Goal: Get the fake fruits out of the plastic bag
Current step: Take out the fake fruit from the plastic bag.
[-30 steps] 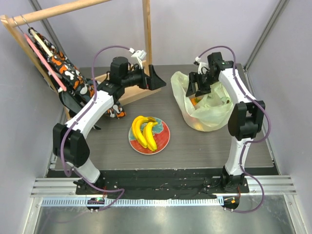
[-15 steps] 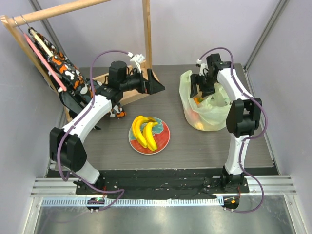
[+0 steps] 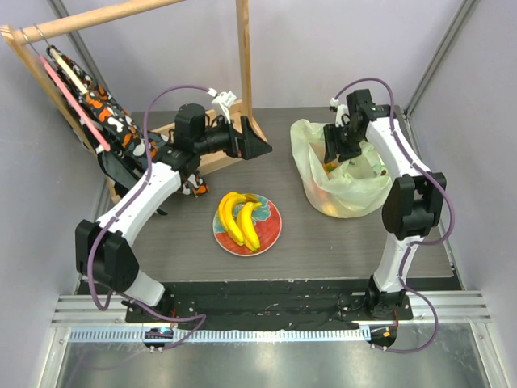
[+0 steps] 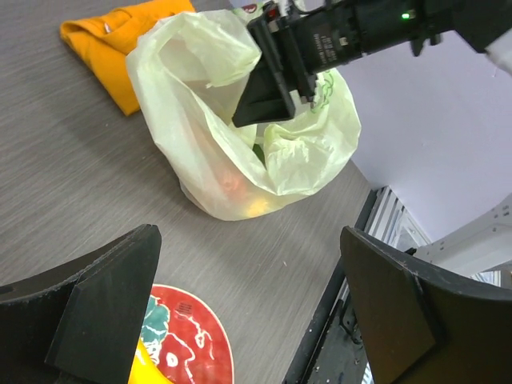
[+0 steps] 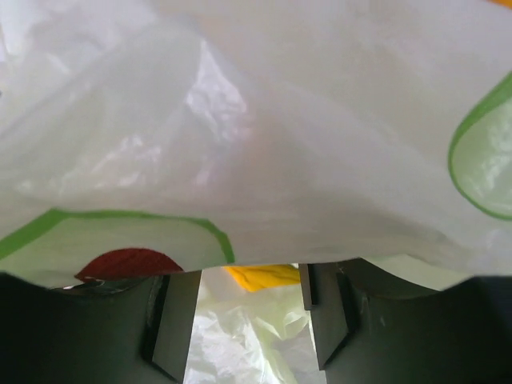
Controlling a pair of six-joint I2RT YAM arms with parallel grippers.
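The pale yellow-green plastic bag (image 3: pixel 343 182) sits at the back right, its mouth open upward. Small orange-red fruits (image 4: pixel 233 185) show through its film. My right gripper (image 3: pixel 340 145) is in the bag's mouth, jaws open. In the right wrist view, bag film (image 5: pixel 264 160) drapes over the fingers (image 5: pixel 172 320), with something yellow-orange (image 5: pixel 260 278) beyond the gap. The yellow bananas (image 3: pixel 241 220) lie on the red and teal plate (image 3: pixel 273 233). My left gripper (image 3: pixel 257 144) hangs open and empty above the table, left of the bag (image 4: pixel 240 136).
A folded orange cloth (image 4: pixel 112 40) lies behind the bag. A wooden rack (image 3: pixel 242 56) with patterned clothes (image 3: pixel 113 121) stands at the back left. The table's black front edge and rail (image 4: pixel 336 320) lie near the plate (image 4: pixel 188 344).
My right gripper has shifted slightly right in the bag's mouth; the bag was drawn up narrower, then spread out again. My left gripper has drifted slightly nearer, still open.
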